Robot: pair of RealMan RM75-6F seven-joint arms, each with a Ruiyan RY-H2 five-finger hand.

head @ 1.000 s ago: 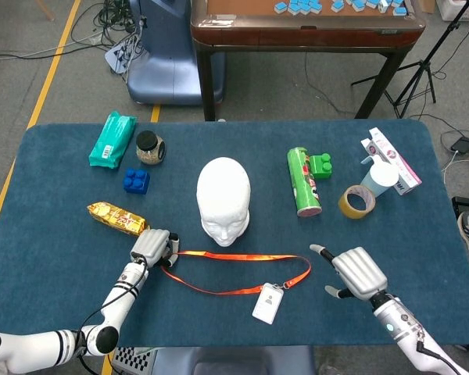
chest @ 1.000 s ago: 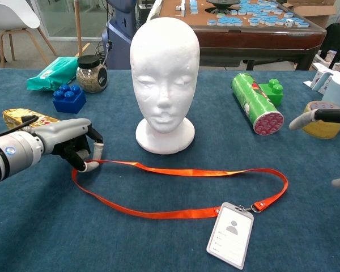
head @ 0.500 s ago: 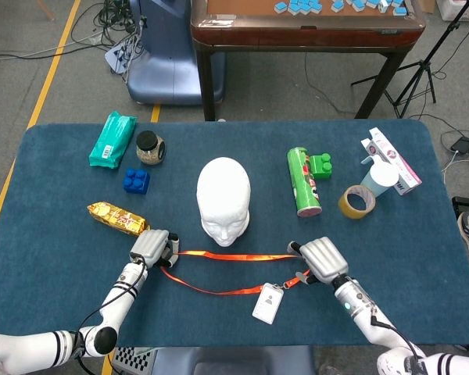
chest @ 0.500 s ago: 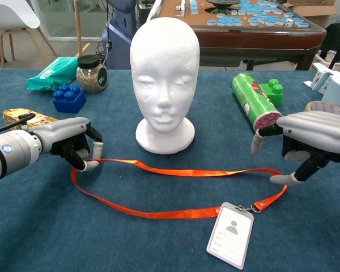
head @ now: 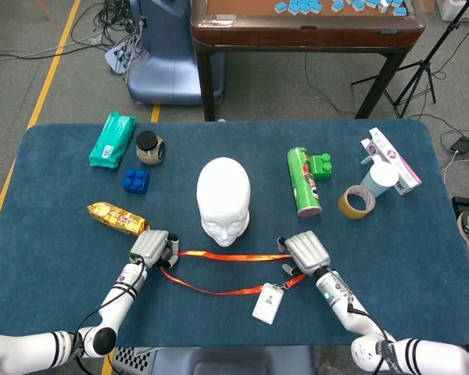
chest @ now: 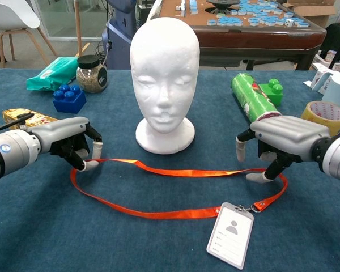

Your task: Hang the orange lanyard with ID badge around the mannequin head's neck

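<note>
One orange lanyard (chest: 175,171) with one ID badge (chest: 230,234) lies on the surface, near the one mannequin head (chest: 164,79). Left hand (chest: 73,141) pinches its left end; right hand (chest: 277,144) touches its right end, fingers apart.

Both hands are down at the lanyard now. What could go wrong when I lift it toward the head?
1. The right hand hovers over the orange lanyard with fingers apart, apparently not gripping; lifting now may raise only the left end.
2. The left hand seems to pinch only the strap's edge, so it might slip.
3. The mannequin head stands free and close behind the loop; a snagging strap or swinging ID badge could tip it.
</note>
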